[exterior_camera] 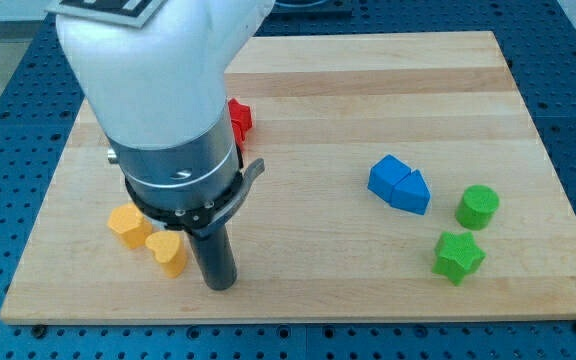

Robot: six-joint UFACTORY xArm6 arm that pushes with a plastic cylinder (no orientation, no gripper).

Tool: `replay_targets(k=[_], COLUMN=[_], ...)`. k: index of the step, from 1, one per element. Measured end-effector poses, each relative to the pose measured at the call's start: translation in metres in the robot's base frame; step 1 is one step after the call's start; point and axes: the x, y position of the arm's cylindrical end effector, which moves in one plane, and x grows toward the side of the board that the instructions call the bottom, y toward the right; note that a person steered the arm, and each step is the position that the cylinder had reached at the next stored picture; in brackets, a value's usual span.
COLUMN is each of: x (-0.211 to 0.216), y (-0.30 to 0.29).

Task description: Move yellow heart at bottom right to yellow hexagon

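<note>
No fingers on this rig, so nothing to spread or pinch, I just have my tip [219,285], the bottom end of a dark rod, sitting on the wooden board [368,90] near the view's bottom left. The yellow heart [168,253] is just beside my tip on its left, maybe touching, can't quite tell. The yellow hexagon [127,222] is right next to the heart, up and to the view's left, and the two look like they're touching or almost. So I'd say the job is basically in its last nudge, if not done already. If anything's left, it calls for a short gentle push toward the upper left so the heart doesn't skid past. A red block [240,117] peeks out behind the arm, shape hidden
</note>
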Motion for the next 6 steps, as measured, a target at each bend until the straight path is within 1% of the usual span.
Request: replay_targets(k=[1, 3, 4, 5, 6], x=[-0.004, -0.020, -0.021, -0.020, -0.021], y=[-0.018, -0.074, -0.080, -0.051, 0.009])
